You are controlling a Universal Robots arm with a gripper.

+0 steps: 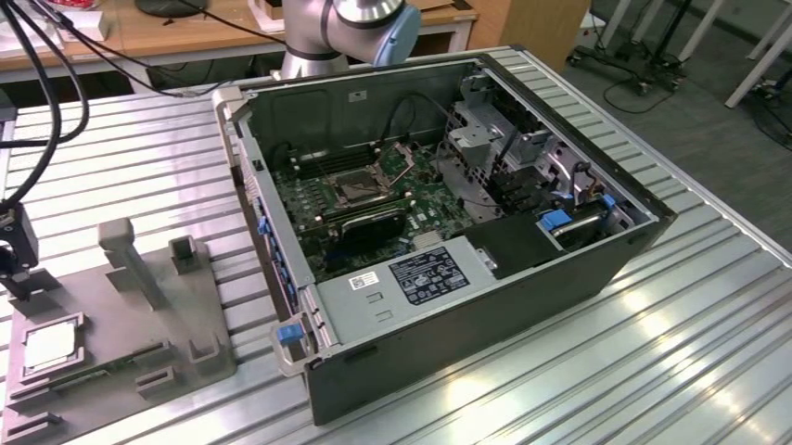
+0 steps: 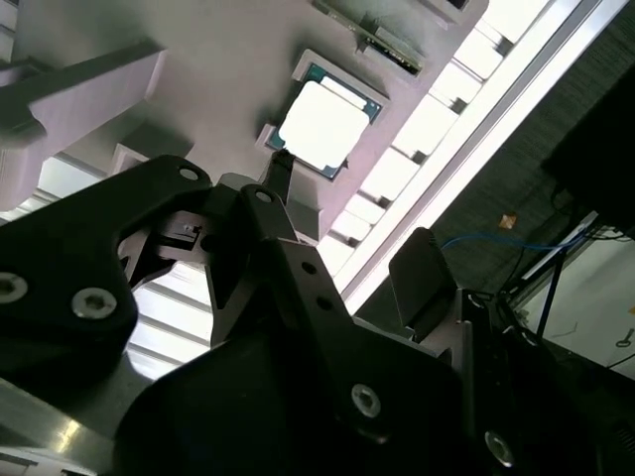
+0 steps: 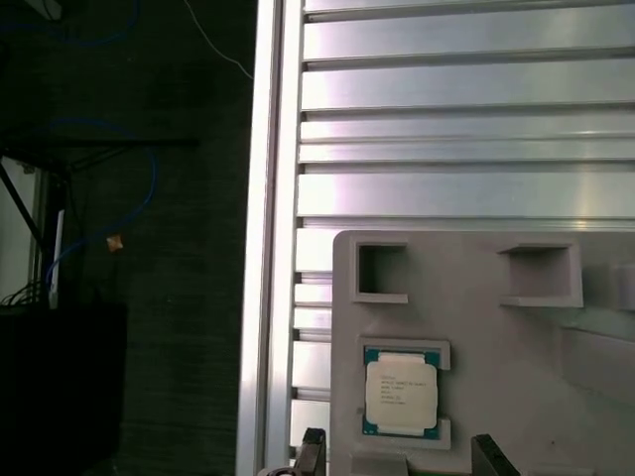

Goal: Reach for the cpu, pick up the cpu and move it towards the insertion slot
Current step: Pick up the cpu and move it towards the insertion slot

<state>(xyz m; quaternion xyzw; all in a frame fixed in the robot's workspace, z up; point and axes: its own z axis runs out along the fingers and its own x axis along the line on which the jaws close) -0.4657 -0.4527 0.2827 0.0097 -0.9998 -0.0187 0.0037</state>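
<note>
While the ribbed metal table (image 1: 669,352) carries everything here, the biggest thing on it is the open computer case (image 1: 495,320), which lies on its side well away from the jaws, toward the exterior view's right. Next in size is the grey plastic tray (image 1: 118,329), with its rectangular recesses and upright posts. It sits directly beneath the jaws at the exterior view's left, and its pale surface (image 3: 496,347) shows in the first wrist view against the table's slats (image 3: 446,129).

The gripper (image 1: 19,269) hangs over the left side of that tray. In the first wrist view the gripper (image 3: 402,458) shows two dark fingertips (image 3: 313,451) standing wide apart, with a gap broader than the chip, and nothing is held between them.

The insertion slot (image 1: 355,188), a silver-framed square on the green board inside the case, is far from the jaws.

The cpu (image 1: 50,345) rests flat in its tray recess. In the first wrist view the cpu (image 3: 402,394) lies just ahead of the jaws, lined up with the gap between them and untouched. In the second wrist view the cpu (image 2: 322,124) sits just beyond one fingertip.
</note>
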